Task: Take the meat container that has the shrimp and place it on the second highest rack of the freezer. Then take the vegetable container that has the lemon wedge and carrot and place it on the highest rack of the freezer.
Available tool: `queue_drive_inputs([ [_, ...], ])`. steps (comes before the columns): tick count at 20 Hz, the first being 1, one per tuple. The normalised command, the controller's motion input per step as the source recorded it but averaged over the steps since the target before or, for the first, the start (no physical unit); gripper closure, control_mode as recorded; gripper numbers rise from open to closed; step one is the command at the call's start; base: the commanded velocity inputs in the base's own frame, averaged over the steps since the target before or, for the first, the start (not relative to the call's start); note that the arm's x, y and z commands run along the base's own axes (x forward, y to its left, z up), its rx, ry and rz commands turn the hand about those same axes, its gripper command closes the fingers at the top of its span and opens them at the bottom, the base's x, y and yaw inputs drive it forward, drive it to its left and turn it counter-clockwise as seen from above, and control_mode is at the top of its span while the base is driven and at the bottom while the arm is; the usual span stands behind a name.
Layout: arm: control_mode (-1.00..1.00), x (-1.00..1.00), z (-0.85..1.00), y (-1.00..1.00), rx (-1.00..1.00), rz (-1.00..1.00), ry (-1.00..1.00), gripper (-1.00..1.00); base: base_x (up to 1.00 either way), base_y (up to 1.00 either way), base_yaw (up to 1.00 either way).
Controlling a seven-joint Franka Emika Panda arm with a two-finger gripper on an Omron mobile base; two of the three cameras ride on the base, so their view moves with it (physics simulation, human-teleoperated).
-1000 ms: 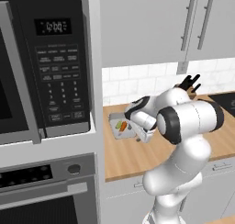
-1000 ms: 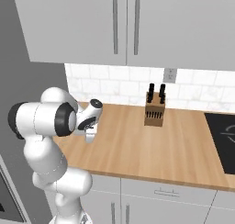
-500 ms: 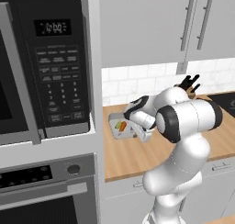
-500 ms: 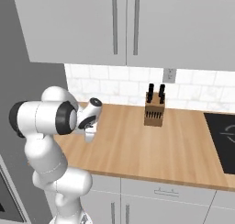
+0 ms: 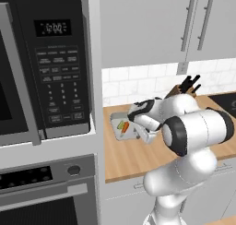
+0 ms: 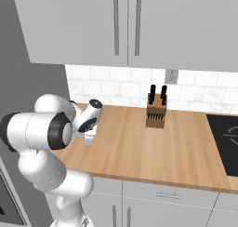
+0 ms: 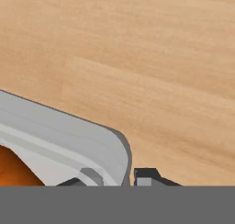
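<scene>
The vegetable container (image 5: pixel 120 127), a shallow grey tray, lies on the wooden counter's left end beside the microwave wall. In it are the orange carrot (image 5: pixel 125 127) and the pale green lemon wedge (image 5: pixel 120 124). My gripper (image 5: pixel 138 135) reaches down at the tray's right edge. The hand view has the tray's rounded grey rim (image 7: pixel 123 154) standing between the two dark fingertips (image 7: pixel 148 176), with my gripper (image 7: pixel 117 177) shut on it, and a patch of orange carrot (image 7: pixel 11 170) inside. In the right base view my arm hides the tray. The meat container, the shrimp and the freezer are out of view.
A black microwave (image 5: pixel 55 67) sits in the tall unit on the left, with a wall oven (image 5: pixel 46 187) beneath. A knife block (image 6: pixel 156 110) stands by the tiled wall, and a dark cooktop (image 6: pixel 228 137) lies to the right. Grey cupboards (image 6: pixel 125 26) hang over the counter (image 6: pixel 153 147).
The hand has stayed at the tray's right edge. The tray has hardly moved, but the arm's elbow has shifted lower.
</scene>
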Motion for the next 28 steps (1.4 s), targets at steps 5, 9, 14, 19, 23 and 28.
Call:
queue_drive_inputs([
  [5,-1.00,-0.93,0.79,-0.07,0.00,0.00,-0.08,1.00,0.00,0.00,0.00],
  [9,-1.00,-0.95,0.98,-0.13,0.00,0.00,0.00,1.00,0.00,0.00,0.00],
  [14,-1.00,-0.97,1.00,-0.18,0.00,0.00,0.00,1.00,0.00,0.00,0.00],
  [19,-1.00,-0.91,1.00,-0.26,0.00,0.00,0.00,1.00,0.00,0.00,0.00],
  [23,-1.00,-0.85,0.95,-0.46,0.00,0.00,0.00,1.00,0.00,0.00,0.00],
  [28,-1.00,-0.62,0.54,-0.54,0.01,0.00,-0.06,1.00,0.00,0.00,0.00],
])
